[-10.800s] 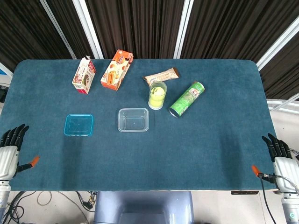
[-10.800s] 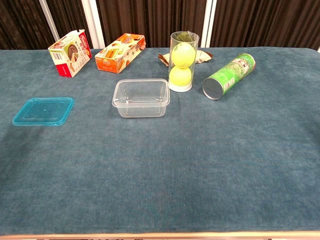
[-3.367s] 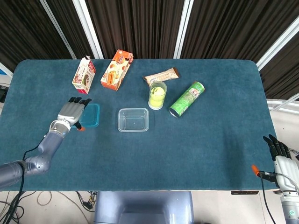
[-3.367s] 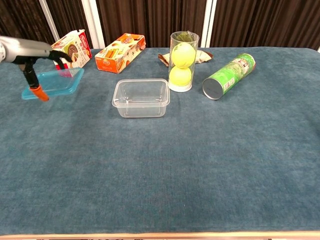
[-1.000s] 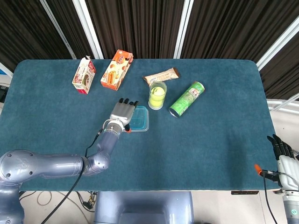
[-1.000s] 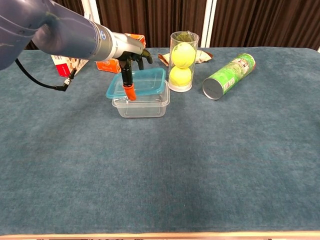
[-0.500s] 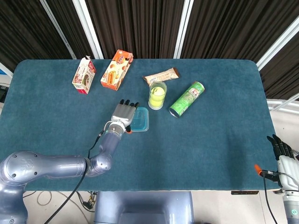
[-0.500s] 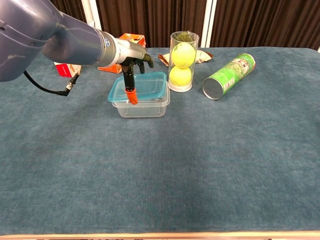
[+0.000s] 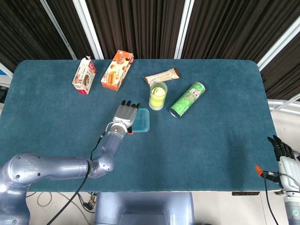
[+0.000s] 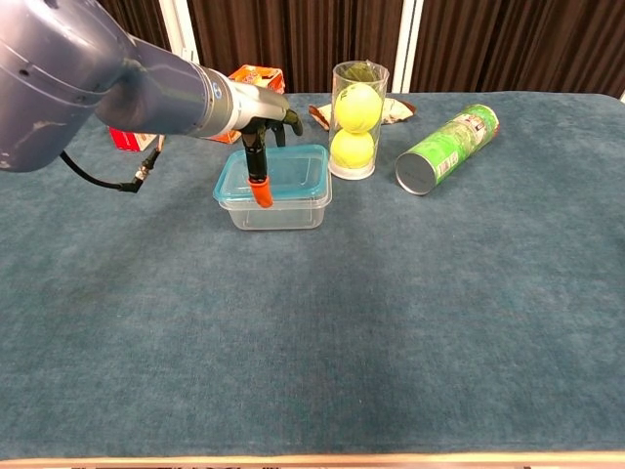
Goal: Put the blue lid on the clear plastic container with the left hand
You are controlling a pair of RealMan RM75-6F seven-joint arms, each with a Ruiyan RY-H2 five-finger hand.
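Observation:
The blue lid (image 10: pixel 283 170) lies level on top of the clear plastic container (image 10: pixel 281 210), covering its opening. My left hand (image 10: pixel 262 125) grips the lid at its left side, fingers over the back edge and the orange-tipped thumb down the front, reaching the container wall. In the head view the left hand (image 9: pixel 124 115) covers the left half of the blue lid (image 9: pixel 142 120), and the container beneath is hidden. My right hand (image 9: pixel 284 158) rests open at the table's near right corner, holding nothing.
A clear tube of tennis balls (image 10: pixel 356 122) stands just right of the container. A green chips can (image 10: pixel 447 147) lies on its side further right. An orange box (image 9: pixel 117 70), a red-and-white carton (image 9: pixel 84 75) and a snack bar (image 9: pixel 162 76) sit at the back.
The lid was tilted over the container, its left edge raised; it has come down level onto the rim. My left hand shifted slightly right with it. The right hand has not moved.

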